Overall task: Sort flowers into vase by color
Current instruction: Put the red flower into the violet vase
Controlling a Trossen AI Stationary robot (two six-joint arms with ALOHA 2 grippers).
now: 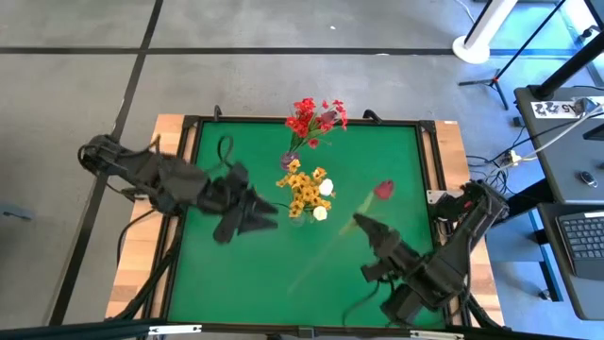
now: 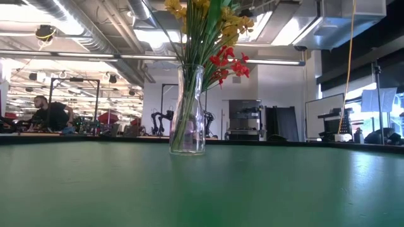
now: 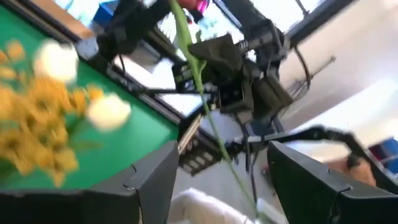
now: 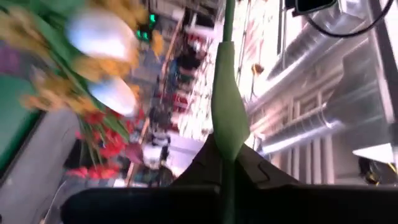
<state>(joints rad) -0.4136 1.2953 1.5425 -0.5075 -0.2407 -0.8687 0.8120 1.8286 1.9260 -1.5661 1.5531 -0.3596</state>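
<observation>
A clear glass vase (image 2: pixel 187 120) near the table's middle holds yellow-orange bunches (image 1: pixel 302 187) and two white buds (image 1: pixel 323 200). Behind it, toward the far edge, a second vase (image 1: pixel 290 162) holds red blooms (image 1: pixel 316 118). My right gripper (image 1: pixel 360 223) is to the right of the yellow bunch, shut on a long-stemmed dark-red bud (image 1: pixel 383 189) held in the air. My left gripper (image 1: pixel 269 208) hovers open just left of the yellow vase and touches nothing. The left wrist view shows its two fingers apart (image 3: pixel 221 152). Neither gripper shows in the low view. My right gripper (image 4: pixel 227 165) pinches the green stem (image 4: pixel 227 149) of the dark-red flower between its two fingers, just below a long leaf (image 4: pixel 230 112). The flower is lifted clear of the table. The bud (image 3: pixel 200 5) points up and away, and the long stem end (image 3: pixel 239 186) trails free below the fingers.
A dark raised frame (image 1: pixel 427 170) borders the green table. Cables lie along the left and right sides. Open green surface lies on the near half (image 1: pixel 274 283). Beyond the table are a desk with a laptop (image 1: pixel 585 236), stands, and a person far off (image 2: pixel 50 116).
</observation>
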